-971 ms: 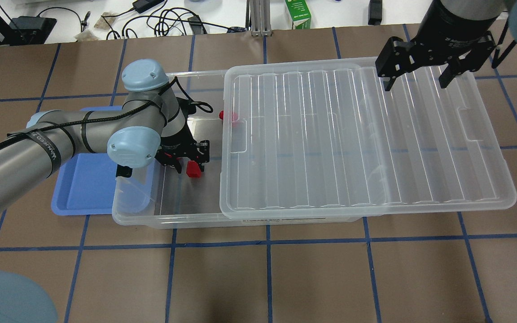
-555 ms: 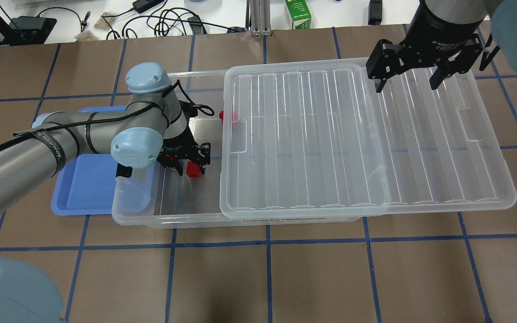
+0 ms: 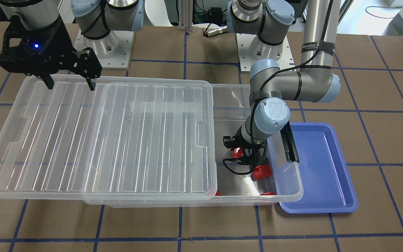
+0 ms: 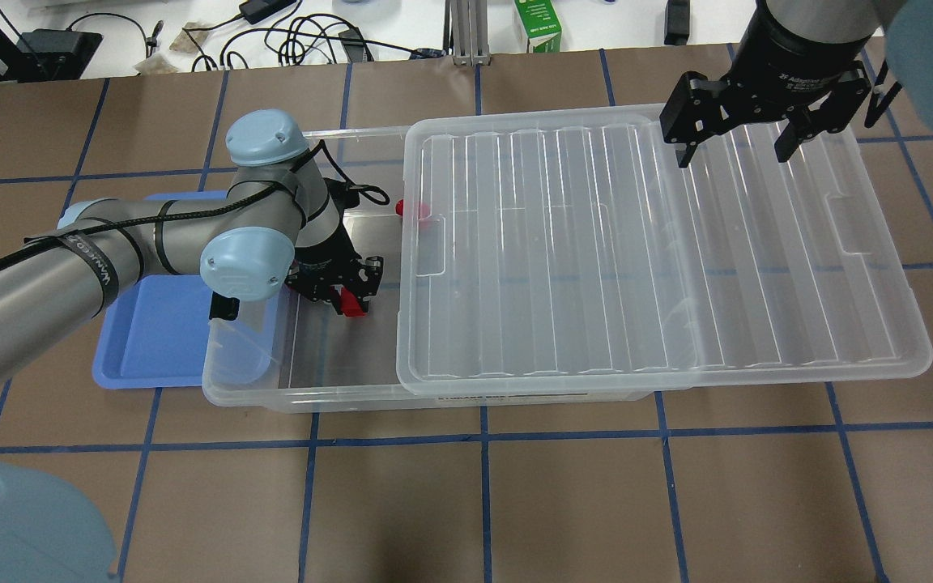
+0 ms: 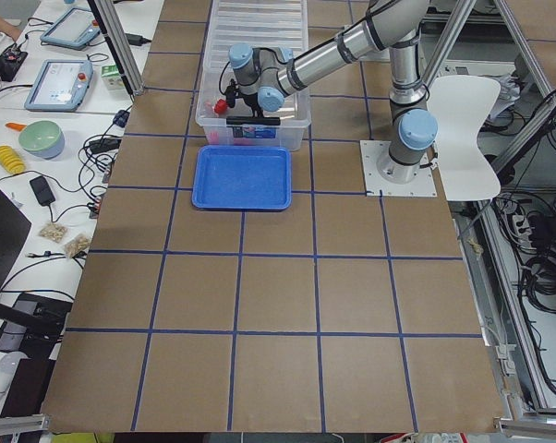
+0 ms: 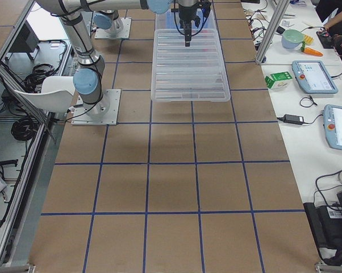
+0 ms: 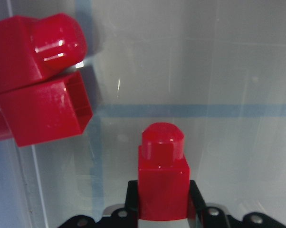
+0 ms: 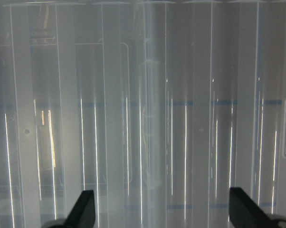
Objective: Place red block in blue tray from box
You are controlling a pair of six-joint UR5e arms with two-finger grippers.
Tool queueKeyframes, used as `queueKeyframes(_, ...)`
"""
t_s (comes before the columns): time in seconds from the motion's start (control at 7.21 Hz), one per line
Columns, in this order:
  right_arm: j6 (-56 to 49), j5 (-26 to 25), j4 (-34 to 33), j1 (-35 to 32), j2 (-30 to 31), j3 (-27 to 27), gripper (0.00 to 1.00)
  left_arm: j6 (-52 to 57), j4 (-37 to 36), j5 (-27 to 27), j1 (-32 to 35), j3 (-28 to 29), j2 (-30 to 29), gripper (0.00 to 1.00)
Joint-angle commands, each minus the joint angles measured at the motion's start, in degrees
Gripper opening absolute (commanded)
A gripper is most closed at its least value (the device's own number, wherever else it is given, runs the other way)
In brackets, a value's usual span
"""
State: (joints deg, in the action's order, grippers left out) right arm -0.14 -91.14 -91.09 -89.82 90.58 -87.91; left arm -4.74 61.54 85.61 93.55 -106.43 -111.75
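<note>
One glossy red block [image 7: 162, 183], cube plus stub, seemingly in left gripper [image 4: 346, 297] jaws.

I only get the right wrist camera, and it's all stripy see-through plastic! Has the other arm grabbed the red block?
Observer: Yes. The left gripper is shut on the red block, with its round stub sticking out ahead.
Operator: Are there more red ones in there?
Observer: Two other red pieces lie touching each other, just beside the held one.
Operator: Where's the tray it goes in?
Observer: The blue tray sits right beside the uncovered end of the box.
</note>
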Motion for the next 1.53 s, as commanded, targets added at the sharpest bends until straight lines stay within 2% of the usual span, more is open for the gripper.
queueKeyframes(0.0, 0.31, 0.09, -0.06, 0.00, 0.13, -0.06, 1.00, 0.17, 2.59, 0.52, -0.30, 2.96, 3.01, 0.00)
queueKeyframes(0.42, 0.05, -0.09, 0.03, 0.09, -0.13, 0.46, 1.00, 0.17, 20.58, 1.05, -1.09, 12.44, 7.49, 0.00)
queueKeyframes(0.55, 0.05, -0.17, 0.12, 0.09, -0.05, 0.38, 1.00, 0.17, 23.94, 2.62, -1.44, 15.09, 8.82, 0.00)
queueKeyframes(0.69, 0.05, -0.18, 0.12, 0.09, -0.05, 0.46, 1.00, 0.43, 26.41, 3.76, -2.75, 17.20, 10.13, 0.00)
queueKeyframes(0.97, -0.04, -0.18, 0.03, 0.09, -0.05, 0.46, 1.00, 4.44, 27.84, 3.60, -10.10, 18.45, 12.42, 0.00)
queueKeyframes(1.25, -0.04, -0.18, 0.12, 0.09, -0.05, 0.46, 1.00, 16.64, 28.81, 3.69, -21.16, 16.97, 12.00, 0.00)
queueKeyframes(1.39, -0.04, -0.18, 0.12, 0.09, -0.05, 0.46, 1.00, 21.74, 28.55, 3.60, -24.70, 16.70, 10.78, 0.00)
